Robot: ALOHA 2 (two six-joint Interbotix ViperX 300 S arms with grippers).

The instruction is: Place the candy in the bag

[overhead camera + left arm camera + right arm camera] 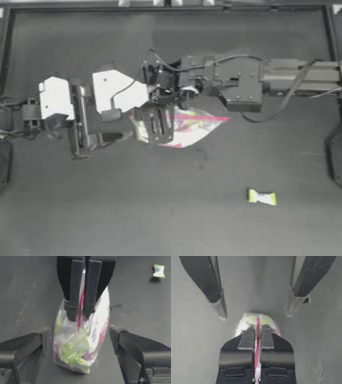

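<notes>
While right tool [257,338] pinches bag [78,348], its opening stays hidden

Only your right arm is over the bag [190,127] near the table's [100,210] middle, the left gripper just to its left, while the candy [262,197] lies well apart, alone toward the lower right.

- The dark, matte counter [100,215] fills the top view.
- A small yellow-green and white bow-tie wrapped candy [262,197] lies flat on it, lower right of the frame.
</notes>
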